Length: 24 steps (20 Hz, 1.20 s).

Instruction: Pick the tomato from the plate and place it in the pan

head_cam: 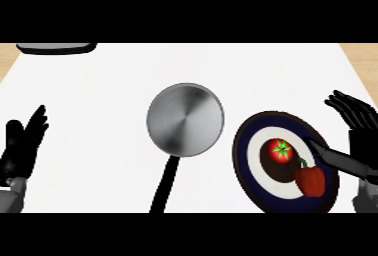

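The right hand [358,125] is hovering open, holding nothing, over the plate [246,145] by the counter's right edge, where the tomato [281,150] is sitting beside a pepper [311,181] that the closing fingers could be catching instead.

One round steel pan [184,120] with a black handle, one round dark-blue-and-white plate [242,155], one red tomato [281,150], one red pepper [310,181], one grey object [57,48] far left.

Pepper [311,181] just beside tomato [281,150]; pan [185,119] interior free.
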### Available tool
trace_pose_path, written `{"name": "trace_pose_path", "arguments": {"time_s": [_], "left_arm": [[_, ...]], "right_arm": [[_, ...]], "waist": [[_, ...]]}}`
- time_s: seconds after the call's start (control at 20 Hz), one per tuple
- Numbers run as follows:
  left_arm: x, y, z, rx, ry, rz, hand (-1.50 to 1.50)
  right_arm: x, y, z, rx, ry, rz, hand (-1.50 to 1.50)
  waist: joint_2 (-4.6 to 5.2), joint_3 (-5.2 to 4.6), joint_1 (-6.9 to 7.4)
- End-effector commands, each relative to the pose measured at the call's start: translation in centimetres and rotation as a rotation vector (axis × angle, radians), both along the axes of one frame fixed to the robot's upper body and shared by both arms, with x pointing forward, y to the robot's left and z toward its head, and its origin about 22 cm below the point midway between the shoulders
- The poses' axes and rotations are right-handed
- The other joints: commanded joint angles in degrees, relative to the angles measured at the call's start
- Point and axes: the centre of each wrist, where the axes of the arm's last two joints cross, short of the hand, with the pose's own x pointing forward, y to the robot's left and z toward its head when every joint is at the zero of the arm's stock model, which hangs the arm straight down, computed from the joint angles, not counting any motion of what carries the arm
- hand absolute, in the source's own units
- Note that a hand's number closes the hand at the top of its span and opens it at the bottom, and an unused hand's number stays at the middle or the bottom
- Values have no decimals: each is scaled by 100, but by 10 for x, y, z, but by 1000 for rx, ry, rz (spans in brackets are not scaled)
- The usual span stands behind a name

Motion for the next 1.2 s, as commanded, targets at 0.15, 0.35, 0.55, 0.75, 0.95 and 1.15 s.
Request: {"name": "trace_pose_path", "arguments": {"time_s": [0.15,0.35,0.55,0.75,0.95,1.15], "left_arm": [[4,-8,5,12,33,-22,0],[-3,-7,-2,-8,60,-30,0],[8,-7,2,17,31,-22,0],[15,-20,10,18,29,-46,0],[12,-16,-2,5,40,-49,0],[18,-16,8,5,39,-51,0]], "right_arm": [[-28,-22,38,-288,66,44,-150],[-17,-30,89,-565,176,3,-150],[-17,-14,108,-835,317,44,-150],[-15,12,128,-1002,451,51,-150],[-10,42,138,-1161,547,54,-150],[4,70,130,-1262,632,99,-150]], "waist": [[-33,-10,43],[-36,-32,113],[-21,-38,112],[-19,-23,175],[8,-26,242],[4,-14,250]]}}
